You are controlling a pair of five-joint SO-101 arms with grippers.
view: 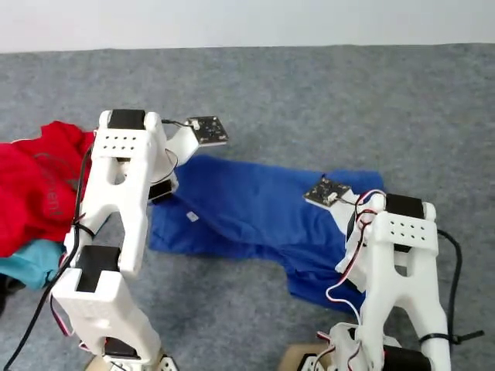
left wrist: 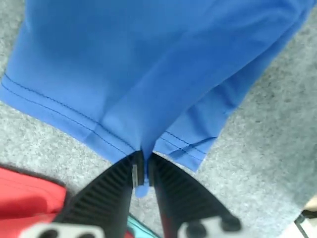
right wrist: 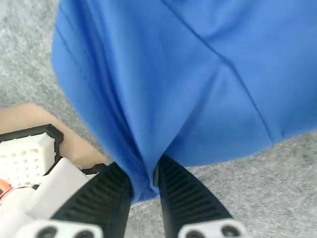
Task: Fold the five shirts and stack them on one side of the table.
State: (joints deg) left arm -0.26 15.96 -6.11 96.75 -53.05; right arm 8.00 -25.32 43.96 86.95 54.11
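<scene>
Table (view: 309, 93): grey, takes up most of the high view.

Blue shirt (view: 247, 209): lying mid-frame, spread crosswise between the two arms and rumpled at lower right. It looks like the one being folded.

Left arm (view: 124, 193) is over the shirt's left end. Right arm (view: 394, 255) is at its lower right.

Red shirt (view: 31, 193) is heaped at the left edge with a teal shirt (view: 31, 259) just below it. Both are unfolded and close to the blue one's left end. I can make out three shirts, so the task looks early.

Left claw (left wrist: 142, 173): clamped on the blue hem right at the stitched edge, with only a sliver of cloth past the tips. That's a shallow bite.

Right claw (right wrist: 143, 183): clamped on a bunched fold at the shirt's edge. This bite is deeper, but it may have caught more than one layer.

To do the fold well:
- Lower both claws together and keep them level, or the cloth skews.
- Keep light tension between them so the span stays flat. Don't pull hard, because the left grip could slip off the hem.
- Carry the held edge down-frame and line it up on the near edge before letting go.
- Steer the left end away from the red heap so it doesn't drag in.
- Lower until the cloth rests on the table, then open both claws together.
</scene>
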